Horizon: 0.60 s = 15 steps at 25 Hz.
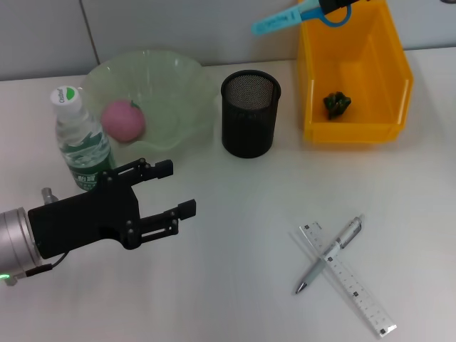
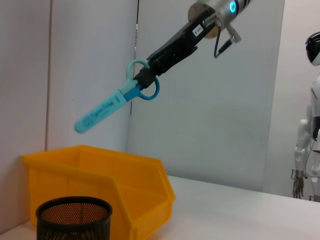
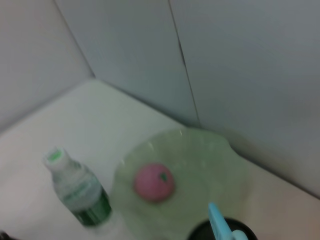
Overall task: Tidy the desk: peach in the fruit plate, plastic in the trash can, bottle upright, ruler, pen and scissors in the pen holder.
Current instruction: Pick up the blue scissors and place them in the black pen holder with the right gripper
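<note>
I see a plain white tabletop (image 1: 235, 206), matte, evenly lit with soft shadows. Behind it runs a pale grey panelled wall (image 1: 178, 28) with thin vertical seams. In the left wrist view, I note a white humanoid figure (image 2: 309, 125) standing far off beside the wall.

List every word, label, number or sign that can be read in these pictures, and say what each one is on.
None can be read with certainty.
Water bottle: print on the cap and on the green label, too small to read.
Scissors held aloft by the right gripper: writing along the blue sheath, blurred.
Right arm: a small white sticker, unreadable.
Ruler: scale marks, numbers too small.
Left gripper: no marking.
</note>
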Tool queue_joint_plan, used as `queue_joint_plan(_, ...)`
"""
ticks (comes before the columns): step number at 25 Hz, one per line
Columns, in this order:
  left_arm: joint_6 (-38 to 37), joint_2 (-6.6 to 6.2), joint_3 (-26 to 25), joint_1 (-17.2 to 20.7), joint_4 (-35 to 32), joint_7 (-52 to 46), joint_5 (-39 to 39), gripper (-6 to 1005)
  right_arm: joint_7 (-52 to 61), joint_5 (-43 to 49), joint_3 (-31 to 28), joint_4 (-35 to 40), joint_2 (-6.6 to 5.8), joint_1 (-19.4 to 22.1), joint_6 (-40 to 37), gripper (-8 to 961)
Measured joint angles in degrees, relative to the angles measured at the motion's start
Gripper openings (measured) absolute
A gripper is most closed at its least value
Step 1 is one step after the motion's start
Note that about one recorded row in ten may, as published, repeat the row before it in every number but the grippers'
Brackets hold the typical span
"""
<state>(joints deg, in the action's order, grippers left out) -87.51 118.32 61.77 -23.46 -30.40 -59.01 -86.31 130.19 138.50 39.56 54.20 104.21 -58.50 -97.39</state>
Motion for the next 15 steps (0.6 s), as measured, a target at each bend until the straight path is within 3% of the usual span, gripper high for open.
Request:
queue_joint_plan(6,1.0,0.06,0.1,0.0,0.3,0.2,0.0,760,1.1,8.6,3.9,-0.5,0.68,-5.1,-0.6,76)
queue_joint_plan(15,1.6,0.18,0.1,0.0,0.8,0.3,0.0,760,1.6,16.5,11.6,-6.5,3.32,-10.8,4.5,76)
